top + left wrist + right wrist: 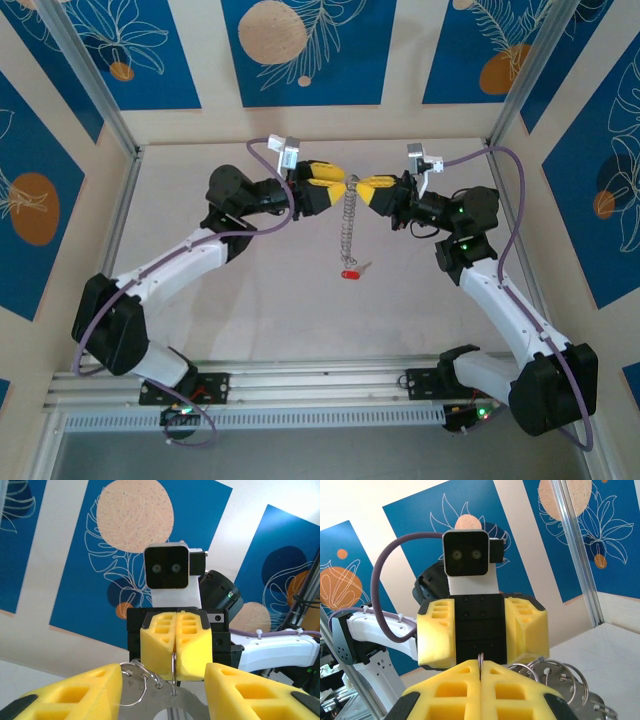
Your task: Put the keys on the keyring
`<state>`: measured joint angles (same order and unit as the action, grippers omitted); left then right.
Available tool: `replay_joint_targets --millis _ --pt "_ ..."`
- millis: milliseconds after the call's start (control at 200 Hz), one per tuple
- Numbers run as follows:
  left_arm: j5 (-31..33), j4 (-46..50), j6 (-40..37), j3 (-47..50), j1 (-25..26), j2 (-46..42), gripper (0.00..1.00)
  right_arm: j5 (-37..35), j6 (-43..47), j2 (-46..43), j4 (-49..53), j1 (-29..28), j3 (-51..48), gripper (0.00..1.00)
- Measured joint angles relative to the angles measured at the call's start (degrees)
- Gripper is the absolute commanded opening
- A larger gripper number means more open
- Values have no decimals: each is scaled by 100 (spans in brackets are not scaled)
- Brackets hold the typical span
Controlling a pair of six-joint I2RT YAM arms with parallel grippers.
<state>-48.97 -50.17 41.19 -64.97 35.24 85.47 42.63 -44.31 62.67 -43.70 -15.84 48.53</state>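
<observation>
The keyring [347,228] hangs as a beaded grey line from where both grippers meet, reaching down to the table. The tiny red key [349,274] with its pale stem lies on the table at its lower end. My right gripper [366,190] [481,667] is shut on a thin wire ring [175,662] that passes through a hole in a flat metal plate [167,702] carrying small rings. Facing it, my left gripper [337,186] [164,682] stands part open with the plate below its fingers. The plate [570,690] also shows low right in the right wrist view.
The table [250,300] is pale and walled by blue patterned panels. An aluminium post [90,80] stands at each back corner, and a rail [320,375] runs along the near edge by the arm bases.
</observation>
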Motion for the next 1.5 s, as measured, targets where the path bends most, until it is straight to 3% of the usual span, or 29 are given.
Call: replay_joint_targets --millis 120,300,500,725,870,990,1500 --pt "-109 -249 286 0 0 127 50 -17 0 0 -2 0 0 0" --pt "-186 -549 579 0 0 221 39 -22 0 0 -2 -2 0 0" --pt "-262 -778 789 0 0 291 35 -44 0 0 -2 -2 0 0" --pt "-402 -977 951 0 2 313 35 -81 0 2 -2 -7 0 0" --pt "-468 -1032 988 0 4 358 43 -81 -2 22 -7 -7 0 0" --pt "-466 -1034 997 0 13 382 44 -81 -2 22 -13 -7 0 0" --pt "-466 -1032 997 -2 28 472 30 -76 -2 105 -37 -72 0 0"
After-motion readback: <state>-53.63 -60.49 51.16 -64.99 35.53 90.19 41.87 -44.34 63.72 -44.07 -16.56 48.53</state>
